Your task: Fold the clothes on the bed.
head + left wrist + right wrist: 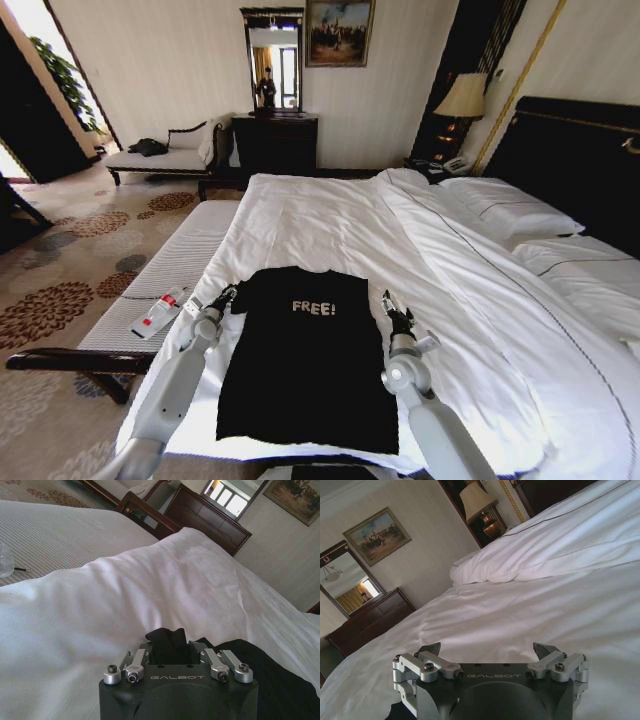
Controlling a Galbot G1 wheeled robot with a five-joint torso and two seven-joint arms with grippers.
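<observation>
The T-shirt [310, 360] lies flat and face up on the bed [420, 250], near the foot edge and toward the bed's left side, its hem close to the near side edge and its collar pointing across the bed. It is black, short-sleeved and spread smooth, with white "FREE!" across the chest. Wide bare white duvet stretches beyond the collar toward the dresser and off to the shirt's right, so there is open room on those two sides; on the left the shirt's sleeve lies close to the bed's foot edge, beyond which a padded bench [170, 280] carries a small bottle [158, 312]. The left tool [224, 297] sits at the left sleeve, and in the left wrist view a bunch of black cloth [167, 642] rises between its fingers, which are closing. The right tool [392, 305] rests on the duvet just beside the right sleeve, its fingers [542, 650] spread apart and holding nothing.
</observation>
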